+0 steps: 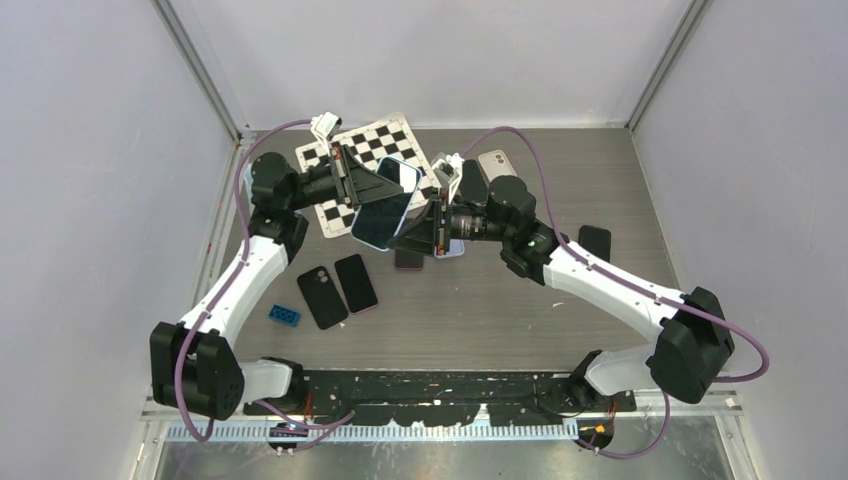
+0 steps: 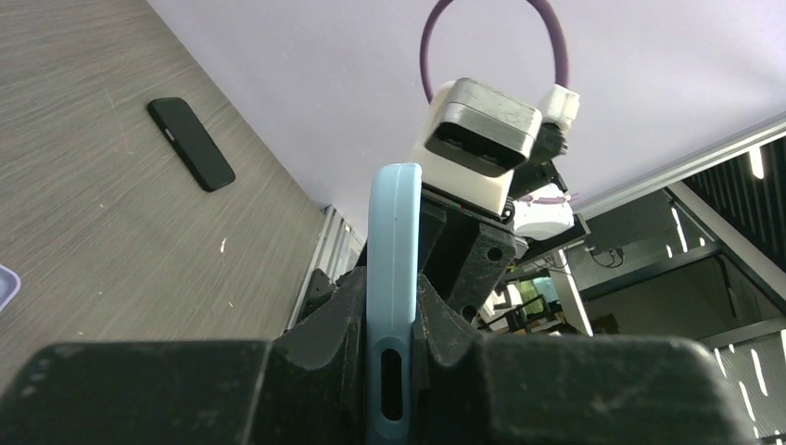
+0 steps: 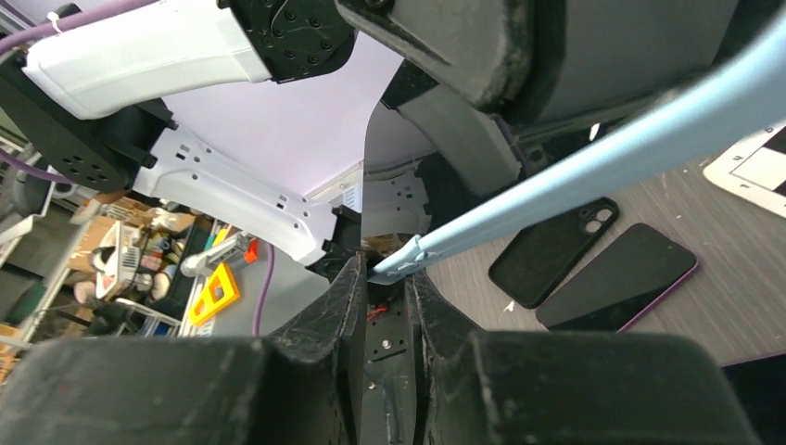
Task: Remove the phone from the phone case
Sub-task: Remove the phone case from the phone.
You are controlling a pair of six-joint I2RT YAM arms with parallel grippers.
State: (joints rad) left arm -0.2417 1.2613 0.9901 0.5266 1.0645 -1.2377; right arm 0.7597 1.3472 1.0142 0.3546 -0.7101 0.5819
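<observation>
The phone (image 1: 384, 212) looks fully seated in its light blue case (image 2: 394, 222), held up above the tabletop (image 1: 500, 310) between my two arms. Nothing is freed yet, so all the peeling is left to do. My left pincer (image 2: 393, 320) is clenched on one end of the case, and my right pincer (image 3: 387, 278) is nipped onto the opposite corner. Both forearms reach inward, wrists facing each other.
</observation>
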